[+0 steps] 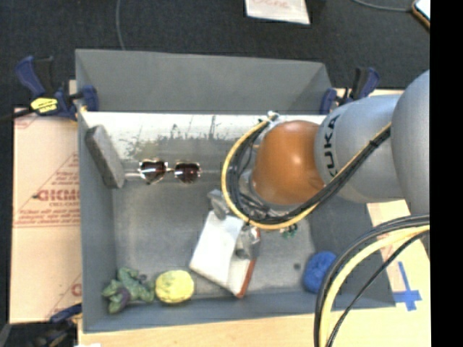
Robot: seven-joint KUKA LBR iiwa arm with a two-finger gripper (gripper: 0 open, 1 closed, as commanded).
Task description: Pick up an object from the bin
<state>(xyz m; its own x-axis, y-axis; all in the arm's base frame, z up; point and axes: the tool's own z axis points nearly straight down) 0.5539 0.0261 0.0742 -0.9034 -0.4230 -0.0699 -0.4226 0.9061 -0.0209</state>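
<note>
Nearest to you is the arm's orange wrist cover, reaching in from the right over the middle of the bin. Below it the gripper is down low at the upper right corner of a flat white box with an orange-red edge, which lies tilted on the bin floor near the front wall. You cannot tell from here how far the gripper is open, nor whether it has hold of the box; the cover and cables hide most of it. The box looks to rest on the floor, so judge the pick as not yet done: closing on it, lifting and clearing the bin are all left. The other things lie apart from the gripper: sunglasses by the back wall, a yellow lump and a green toy in the front left corner, and a blue lump at front right.
</note>
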